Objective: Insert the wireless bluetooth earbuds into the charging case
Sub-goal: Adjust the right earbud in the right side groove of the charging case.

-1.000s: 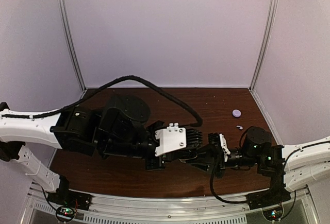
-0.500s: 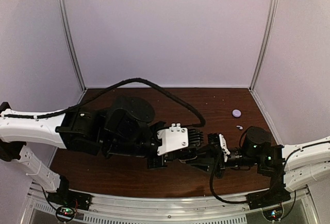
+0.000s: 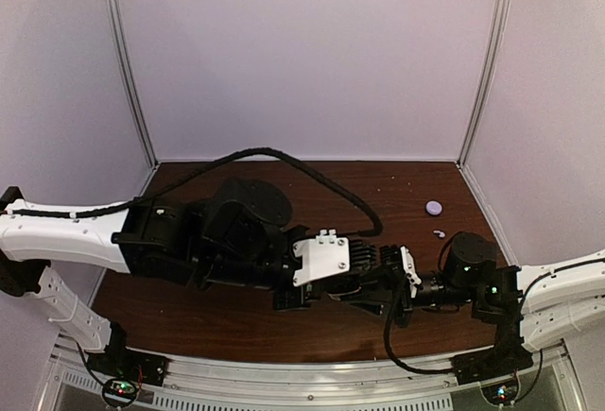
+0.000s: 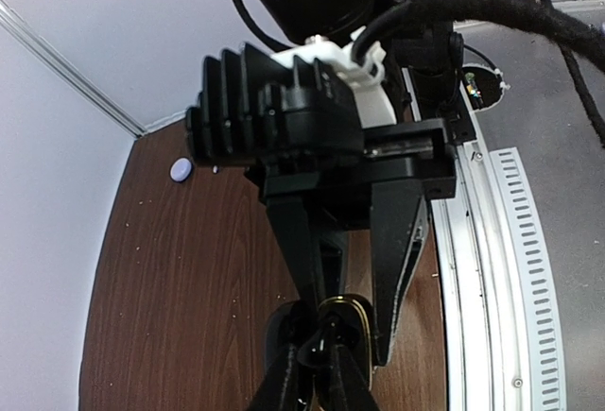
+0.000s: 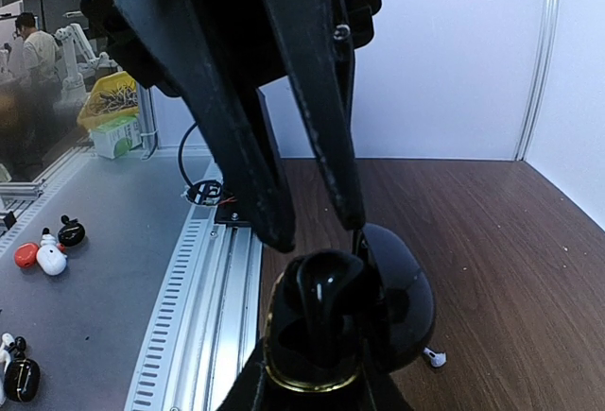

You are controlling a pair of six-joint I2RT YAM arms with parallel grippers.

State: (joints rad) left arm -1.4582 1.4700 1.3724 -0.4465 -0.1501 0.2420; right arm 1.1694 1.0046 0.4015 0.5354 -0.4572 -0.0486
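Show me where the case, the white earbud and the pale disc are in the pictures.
case (image 5: 326, 307), right wrist view, on its glossy black front.
white earbud (image 5: 433, 357), right wrist view, on its white body.
pale disc (image 3: 433, 208), top view, on its middle.

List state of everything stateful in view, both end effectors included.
left end effector: slightly open, tips over the case, nothing visible between them
right end effector: shut on charging case
charging case: gripped, lid looks open
white earbud: loose on table, outside case
pale round disc: lying on table, untouched
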